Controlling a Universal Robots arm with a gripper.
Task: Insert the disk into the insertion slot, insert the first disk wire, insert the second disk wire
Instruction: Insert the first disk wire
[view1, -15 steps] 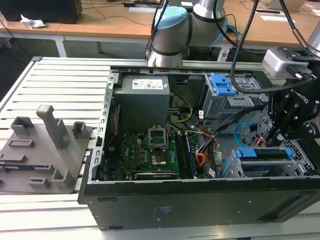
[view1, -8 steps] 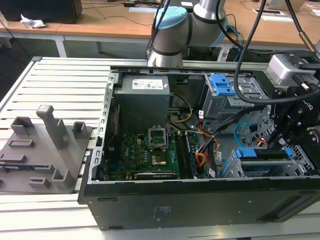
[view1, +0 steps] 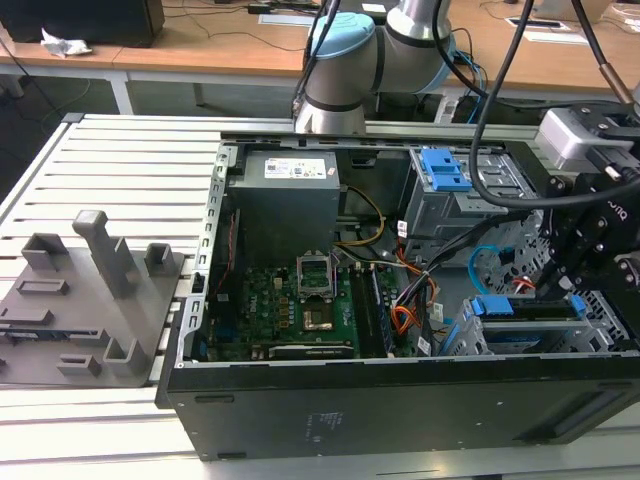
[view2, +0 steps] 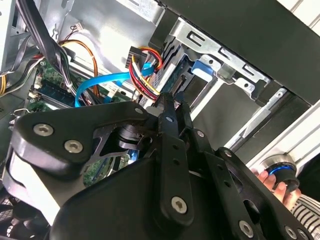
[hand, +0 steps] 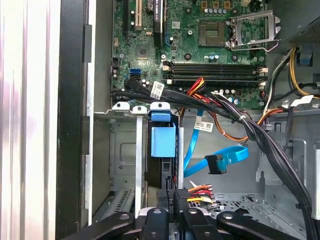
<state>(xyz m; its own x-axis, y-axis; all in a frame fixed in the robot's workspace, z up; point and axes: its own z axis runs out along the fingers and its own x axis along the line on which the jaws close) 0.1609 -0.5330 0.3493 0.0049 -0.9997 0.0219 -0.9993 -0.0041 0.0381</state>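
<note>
Fingers (view2: 167, 120) pinched shut on disk wire (hand: 199, 192), just beside disk (hand: 163, 142) seated in insertion slot (hand: 122, 150).

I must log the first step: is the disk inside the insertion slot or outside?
Inside. In the first wrist view the blue-framed disk sits between the grey walls of the insertion slot.

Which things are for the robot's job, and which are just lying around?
For the job: disk, insertion slot, red-and-yellow wire in the gripper, blue wire.
Just lying about: grey stand, motherboard, blue latch.
</note>
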